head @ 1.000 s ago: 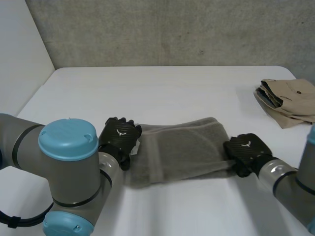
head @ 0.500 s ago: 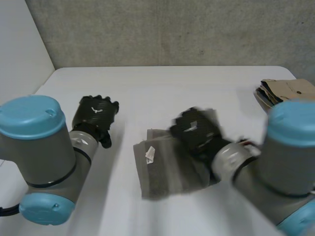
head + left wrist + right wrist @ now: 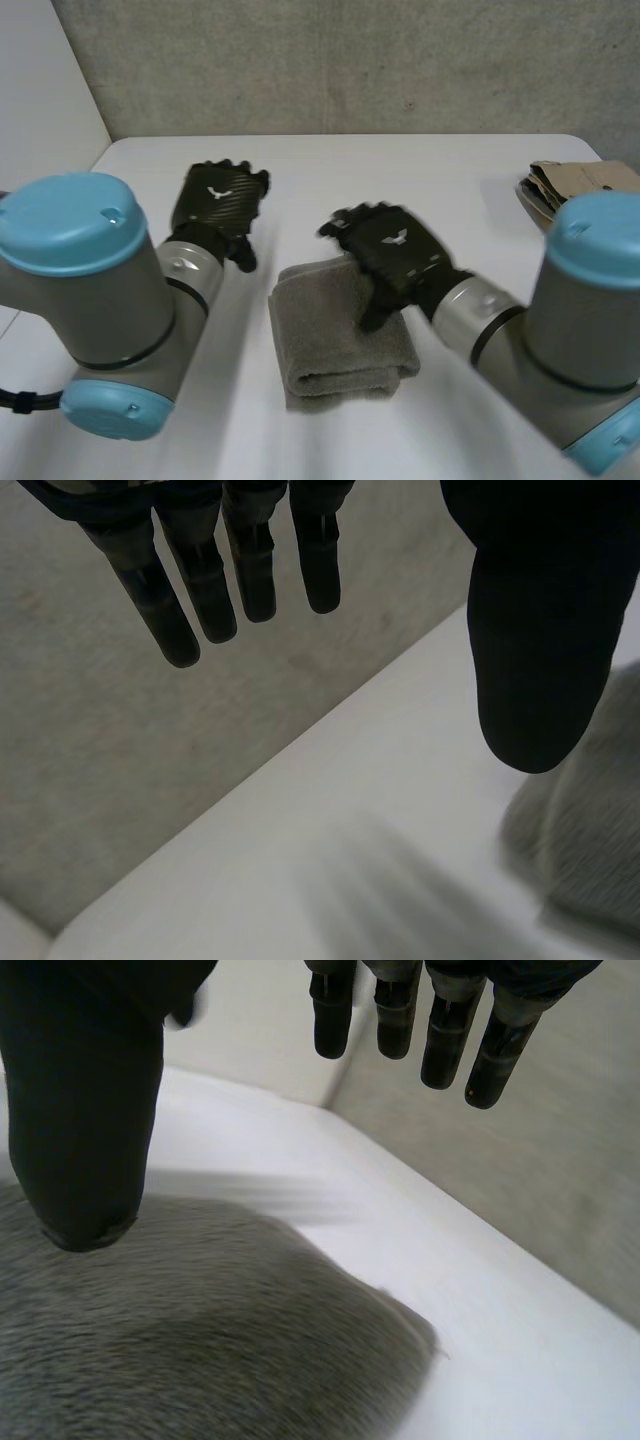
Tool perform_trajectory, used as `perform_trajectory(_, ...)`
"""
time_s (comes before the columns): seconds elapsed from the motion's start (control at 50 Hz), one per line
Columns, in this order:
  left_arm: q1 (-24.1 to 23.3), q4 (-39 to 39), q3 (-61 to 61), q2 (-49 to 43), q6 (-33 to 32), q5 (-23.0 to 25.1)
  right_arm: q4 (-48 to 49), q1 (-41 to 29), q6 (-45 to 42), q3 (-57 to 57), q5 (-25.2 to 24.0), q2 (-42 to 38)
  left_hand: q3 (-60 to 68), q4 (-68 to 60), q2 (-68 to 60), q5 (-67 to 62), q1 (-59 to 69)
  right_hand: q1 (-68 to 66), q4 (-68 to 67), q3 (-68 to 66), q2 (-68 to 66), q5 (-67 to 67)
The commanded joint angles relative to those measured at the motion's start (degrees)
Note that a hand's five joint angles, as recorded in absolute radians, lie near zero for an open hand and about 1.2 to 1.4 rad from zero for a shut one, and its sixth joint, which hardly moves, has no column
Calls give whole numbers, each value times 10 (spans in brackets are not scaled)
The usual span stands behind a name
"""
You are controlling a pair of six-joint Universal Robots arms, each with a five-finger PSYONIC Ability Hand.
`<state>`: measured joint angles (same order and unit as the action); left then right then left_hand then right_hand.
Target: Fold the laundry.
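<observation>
A grey towel [image 3: 335, 335] lies folded over itself on the white table [image 3: 420, 180] in the head view. My right hand [image 3: 390, 250] hovers over the towel's far right part, fingers spread and straight, holding nothing. In the right wrist view the towel [image 3: 180, 1330] lies below the thumb [image 3: 85, 1110] and the fingers [image 3: 440, 1030] stand apart above the table. My left hand [image 3: 215, 205] is raised off the table to the left of the towel, open and empty. The left wrist view has its fingers [image 3: 240, 560] straight and an edge of the towel [image 3: 590, 820] beyond the thumb.
A folded stack of beige and dark clothes [image 3: 575, 185] sits at the table's right edge. A concrete wall [image 3: 350, 60] runs behind the table. Bare table surface lies beyond and to the left of the towel.
My right hand carried the towel's right end over to the left, folding it in half, then let go. My left hand released the left end and lifted away to the left.
</observation>
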<state>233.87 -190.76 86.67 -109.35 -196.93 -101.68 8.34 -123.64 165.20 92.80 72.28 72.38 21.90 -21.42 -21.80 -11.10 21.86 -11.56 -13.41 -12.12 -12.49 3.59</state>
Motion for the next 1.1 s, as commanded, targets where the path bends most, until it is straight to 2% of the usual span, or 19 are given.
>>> perform_trajectory(0.02,-52,15,-21,-34,80,39,-99,54,99,-37,16,-16,13,-17,-14,-21,13,16,34,21,25,-36)
perform_trajectory(0.12,-66,46,-33,-71,90,83,-134,58,104,-72,18,-79,18,-23,-19,-26,18,16,34,21,25,-36)
perform_trajectory(0.32,-63,120,-58,-153,68,41,-136,56,95,-99,26,-161,19,-24,-20,-27,20,16,34,21,25,-36)
perform_trajectory(0.42,-54,137,-58,-171,15,14,-135,54,61,-101,27,-169,14,-19,-15,-22,15,16,34,21,25,-36)
perform_trajectory(0.56,-55,137,-55,-157,6,6,-134,54,-18,-95,53,-157,4,-9,-5,-12,5,16,34,21,25,-36)
perform_trajectory(0.7,-61,123,-57,-58,15,10,-103,60,-18,-73,74,-92,-28,23,27,20,-27,16,34,21,25,-36)
perform_trajectory(0.78,-56,114,-59,-7,17,38,-62,58,-19,-31,78,-29,-29,25,28,21,-29,16,34,21,25,-36)
perform_trajectory(0.88,-47,117,-63,48,19,110,-19,42,-22,39,89,37,-24,20,23,16,-24,16,34,21,25,-36)
perform_trajectory(0.92,-32,124,-68,63,24,143,-16,32,-22,55,94,39,-23,18,22,15,-22,16,34,21,25,-36)
perform_trajectory(1.02,5,173,-89,71,49,176,-8,-17,-18,93,111,36,-23,18,22,15,-22,16,34,21,25,-36)
perform_trajectory(1.1,17,213,-112,66,81,200,42,-49,-18,125,134,24,-23,18,22,15,-22,16,34,21,25,-36)
